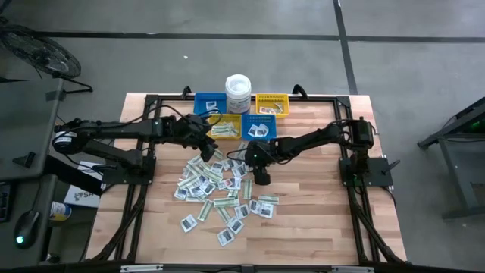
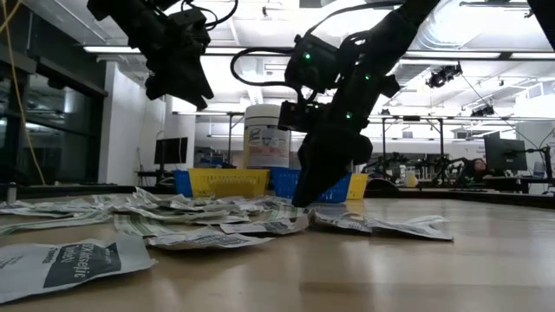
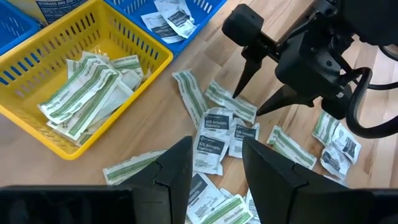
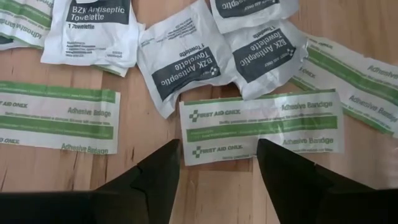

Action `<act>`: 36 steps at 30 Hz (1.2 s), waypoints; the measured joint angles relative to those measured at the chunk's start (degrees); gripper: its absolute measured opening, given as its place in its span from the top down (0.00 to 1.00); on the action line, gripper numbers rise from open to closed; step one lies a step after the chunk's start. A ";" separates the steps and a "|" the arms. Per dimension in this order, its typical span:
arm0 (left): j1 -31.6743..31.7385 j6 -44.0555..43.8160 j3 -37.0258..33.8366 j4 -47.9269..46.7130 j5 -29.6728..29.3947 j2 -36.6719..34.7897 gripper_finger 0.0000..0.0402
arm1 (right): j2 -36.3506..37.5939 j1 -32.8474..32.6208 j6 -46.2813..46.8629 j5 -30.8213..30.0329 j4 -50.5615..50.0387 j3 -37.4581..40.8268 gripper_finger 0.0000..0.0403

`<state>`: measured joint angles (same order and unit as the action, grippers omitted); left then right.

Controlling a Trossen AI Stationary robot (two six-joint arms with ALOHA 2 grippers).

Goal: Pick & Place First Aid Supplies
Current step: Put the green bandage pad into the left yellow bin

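The first aid supplies (image 1: 220,189) lie as a loose pile of white square packets and green-and-white strips on the wooden table (image 1: 318,227). My right gripper (image 4: 217,152) is open and points down, low over the pile's far right part. Its fingers stand on either side of the near edge of one adhesive bandage strip (image 4: 261,127). My left gripper (image 3: 217,162) is open and has nothing between its fingers. It hangs well above the pile's far left part (image 1: 203,145). Some strips lie in a yellow bin (image 3: 81,93), and white packets lie in a blue bin (image 3: 171,18). My right gripper comes at the adhesive bandage strip from above, slanting down, with its fingertips (image 3: 239,93) close over its near edge. Whether they touch the strip I cannot tell.
Two blue and two yellow bins (image 1: 242,115) stand at the table's far edge, with a white lidded tub (image 1: 238,91) behind them. The two grippers are close to each other over the pile. Bare wood lies to the right (image 1: 318,189) and along the near edge.
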<state>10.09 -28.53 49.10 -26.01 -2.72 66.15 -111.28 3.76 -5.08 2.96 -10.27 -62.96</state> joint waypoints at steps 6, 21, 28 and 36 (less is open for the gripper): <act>0.00 0.16 0.00 -0.03 -0.23 0.02 0.65 | -0.01 -0.01 0.07 0.37 -0.55 -0.04 0.54; 0.00 0.16 0.00 -1.21 -0.63 0.02 0.65 | -0.03 -0.01 5.75 0.47 -1.26 -0.04 0.94; 0.00 0.15 0.00 -1.19 -0.63 0.02 0.65 | 0.25 -0.74 11.42 0.33 -1.84 -0.04 0.99; 0.02 0.11 -0.02 -0.49 -0.59 0.04 0.65 | 4.84 -2.86 13.61 -1.63 -3.82 0.21 1.00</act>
<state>10.11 -28.42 49.08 -26.50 -3.31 66.19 -106.44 0.90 8.53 1.33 -14.08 -62.75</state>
